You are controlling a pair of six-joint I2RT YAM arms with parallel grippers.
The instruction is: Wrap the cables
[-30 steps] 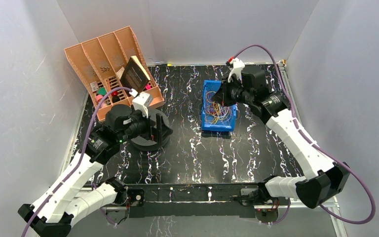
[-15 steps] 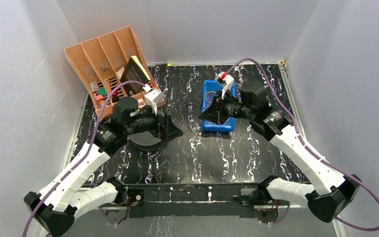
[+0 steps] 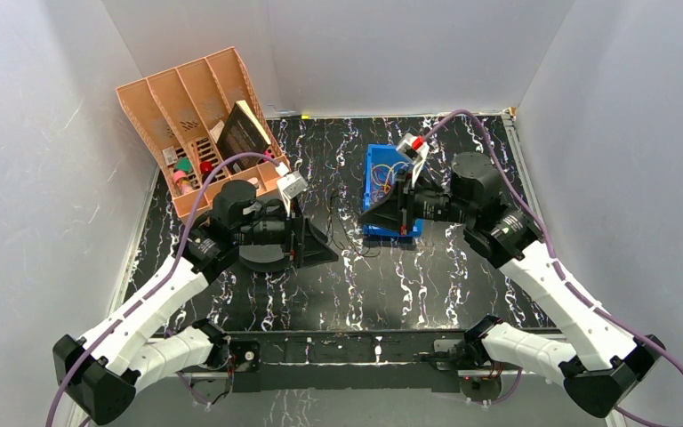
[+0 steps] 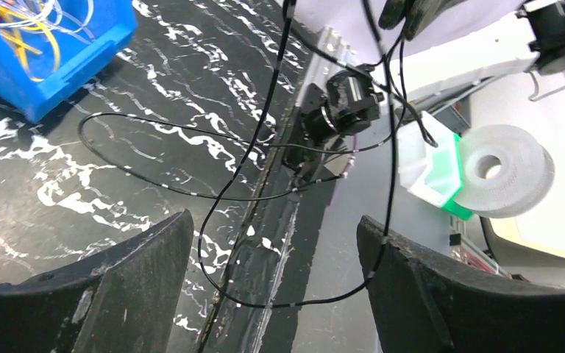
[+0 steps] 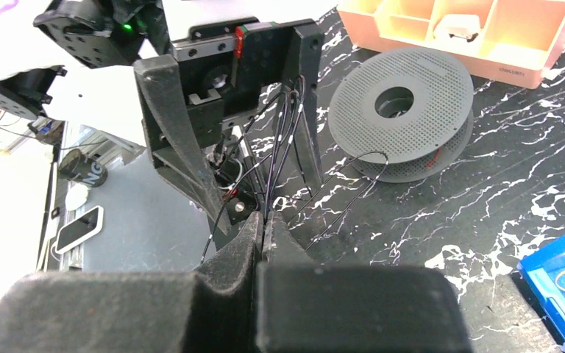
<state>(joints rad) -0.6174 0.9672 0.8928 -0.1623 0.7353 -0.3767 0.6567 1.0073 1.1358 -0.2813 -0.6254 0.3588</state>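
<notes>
Thin black cables [image 3: 349,233] hang in loops between my two grippers, over the black marbled table. My right gripper [image 3: 366,213] is shut on these black cables; in its wrist view the jaws [image 5: 263,229] are pressed together with the strands running out of the tip. My left gripper [image 3: 318,245] is wide open, facing the right one. In the left wrist view a black cable loop [image 4: 265,243] passes between its fingers [image 4: 441,294] and drapes over the right one. More yellow and orange cables [image 3: 389,174] lie in the blue bin [image 3: 372,222].
A grey perforated spool [image 5: 401,110] lies flat under the left arm, partly hidden in the top view [image 3: 262,260]. An orange divided organiser [image 3: 187,107] with small items stands at the back left. The table's front rail [image 3: 347,347] runs between the arm bases.
My right gripper has left the blue bin and moved down-left, pulling black cable out. My left gripper has swung right off the spool toward it.
</notes>
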